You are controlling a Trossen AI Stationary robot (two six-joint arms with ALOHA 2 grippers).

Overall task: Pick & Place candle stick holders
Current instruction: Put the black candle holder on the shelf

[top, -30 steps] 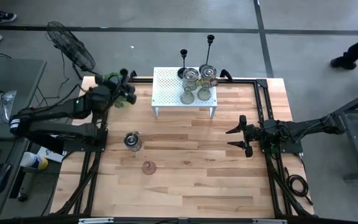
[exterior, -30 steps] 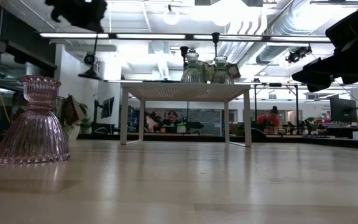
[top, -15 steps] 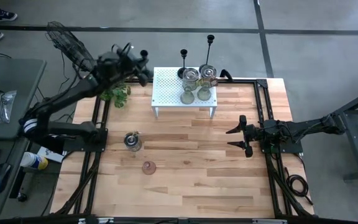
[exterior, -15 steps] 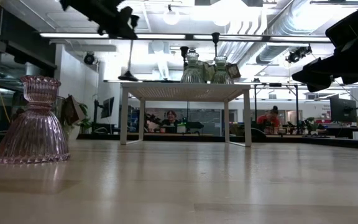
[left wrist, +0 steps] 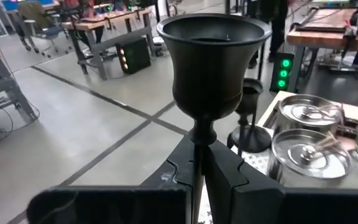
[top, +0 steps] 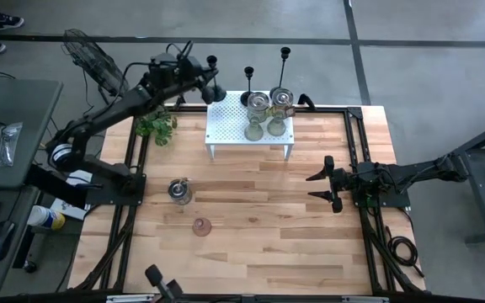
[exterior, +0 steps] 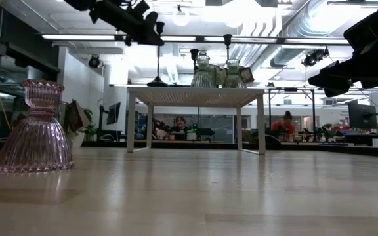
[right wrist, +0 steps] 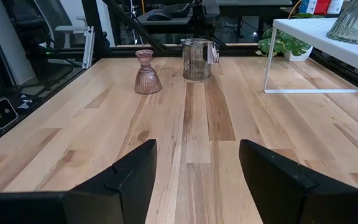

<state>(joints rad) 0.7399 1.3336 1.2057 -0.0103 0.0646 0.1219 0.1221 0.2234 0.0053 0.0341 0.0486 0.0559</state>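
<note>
My left gripper (top: 206, 82) is shut on a tall black candlestick (exterior: 157, 56) over the far left corner of the white perforated shelf (top: 234, 126). Two more black candlesticks (top: 249, 84) (top: 285, 63) stand at the shelf's far edge. Several glass holders (top: 259, 105) (top: 274, 126) stand on the shelf. A clear glass holder (top: 178, 190) and a pink one (top: 201, 226) stand on the table. My right gripper (top: 320, 189) is open and empty, low at the table's right. My left gripper pinches the candlestick's thin stem (left wrist: 197, 163) between its two fingers, just below the cup (left wrist: 213, 62). The fingers slant down from the table's left and lie across the stem. The candlestick hangs upright; its round base (exterior: 157, 83) is level with the shelf top, touching or not I cannot tell.
A small green plant (top: 158, 126) sits at the table's far left corner. A fan (top: 99, 59) stands beyond it. Bare wood lies between the shelf and the near edge. A dark device (top: 162, 282) sits at the near edge.
My left gripper has carried the black candlestick from above the plant toward the far edge and then right, to the shelf's far left corner. The candlestick has stayed upright below the fingers.
</note>
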